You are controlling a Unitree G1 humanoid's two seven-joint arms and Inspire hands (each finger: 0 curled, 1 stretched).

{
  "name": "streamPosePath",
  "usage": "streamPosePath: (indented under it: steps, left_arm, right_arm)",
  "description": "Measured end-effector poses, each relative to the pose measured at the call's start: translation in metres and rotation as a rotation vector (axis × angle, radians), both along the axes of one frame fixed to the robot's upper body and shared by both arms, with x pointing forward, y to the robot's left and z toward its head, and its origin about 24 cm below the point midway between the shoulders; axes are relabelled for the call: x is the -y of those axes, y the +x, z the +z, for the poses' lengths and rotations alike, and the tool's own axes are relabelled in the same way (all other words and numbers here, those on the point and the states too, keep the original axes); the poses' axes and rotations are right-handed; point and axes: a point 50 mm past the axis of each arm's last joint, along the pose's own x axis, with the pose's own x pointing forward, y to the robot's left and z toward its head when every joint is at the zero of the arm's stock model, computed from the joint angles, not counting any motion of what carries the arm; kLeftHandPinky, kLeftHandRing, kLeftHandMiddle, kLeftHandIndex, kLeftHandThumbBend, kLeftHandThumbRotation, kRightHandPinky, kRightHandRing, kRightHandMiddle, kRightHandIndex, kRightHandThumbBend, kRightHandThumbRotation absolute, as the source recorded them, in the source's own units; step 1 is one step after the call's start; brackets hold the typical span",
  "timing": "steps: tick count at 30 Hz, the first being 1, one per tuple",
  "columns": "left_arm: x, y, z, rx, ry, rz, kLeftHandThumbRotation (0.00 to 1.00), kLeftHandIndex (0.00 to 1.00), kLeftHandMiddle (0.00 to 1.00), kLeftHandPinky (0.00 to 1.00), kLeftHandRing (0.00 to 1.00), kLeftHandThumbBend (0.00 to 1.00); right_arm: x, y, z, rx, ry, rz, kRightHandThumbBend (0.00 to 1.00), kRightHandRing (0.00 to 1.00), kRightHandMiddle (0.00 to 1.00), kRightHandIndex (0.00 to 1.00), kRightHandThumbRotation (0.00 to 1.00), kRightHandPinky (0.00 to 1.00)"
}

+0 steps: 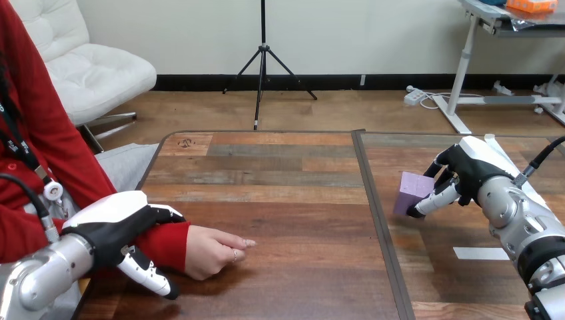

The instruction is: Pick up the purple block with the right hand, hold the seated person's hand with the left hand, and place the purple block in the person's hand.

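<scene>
Right hand (466, 172) at the purple block (412, 192), left hand (116, 227) on the person's wrist (166, 243); block not yet lifted.

We note the right hand's fingers curled about the right end of the purple block, which sits on the table (286, 200) right of the centre seam, well apart from the person's hand (213, 250). The left hand lies over the person's wrist, thumb and fingers still open, not yet clasping it. The person's hand rests palm-down, loosely closed. We judge the grip should seat deeper on the block before lifting, and that the palm must turn up before delivery. Count: one block, one person's hand, two robot hands, two white tape strips (481, 253).
</scene>
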Motion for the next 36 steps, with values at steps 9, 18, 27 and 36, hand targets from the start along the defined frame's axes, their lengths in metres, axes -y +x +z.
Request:
streamPosePath:
  steps: [9, 18, 27, 36]
  left_arm:
    - [0.004, 0.004, 0.002, 0.002, 0.036, -0.014, 0.17, 0.81, 0.82, 0.75, 0.81, 1.00]
    - [0.009, 0.006, 0.000, -0.002, 0.091, -0.045, 0.14, 0.79, 0.80, 0.76, 0.80, 0.97]
    - [0.014, 0.007, -0.003, 0.040, 0.140, -0.068, 0.11, 0.75, 0.77, 0.72, 0.77, 0.95]
    - [0.018, 0.010, -0.003, 0.095, 0.167, -0.082, 0.08, 0.71, 0.74, 0.67, 0.73, 0.92]
  right_arm:
    - [0.000, 0.000, 0.000, 0.003, 0.010, -0.006, 0.76, 0.45, 0.49, 0.50, 0.00, 0.40]
    - [0.001, 0.000, 0.000, 0.007, 0.023, -0.015, 0.76, 0.45, 0.50, 0.50, 0.00, 0.40]
    - [0.001, 0.000, 0.001, 0.007, 0.023, -0.015, 0.76, 0.45, 0.49, 0.50, 0.00, 0.40]
    - [0.001, 0.000, 0.001, 0.007, 0.024, -0.016, 0.76, 0.45, 0.49, 0.50, 0.00, 0.40]
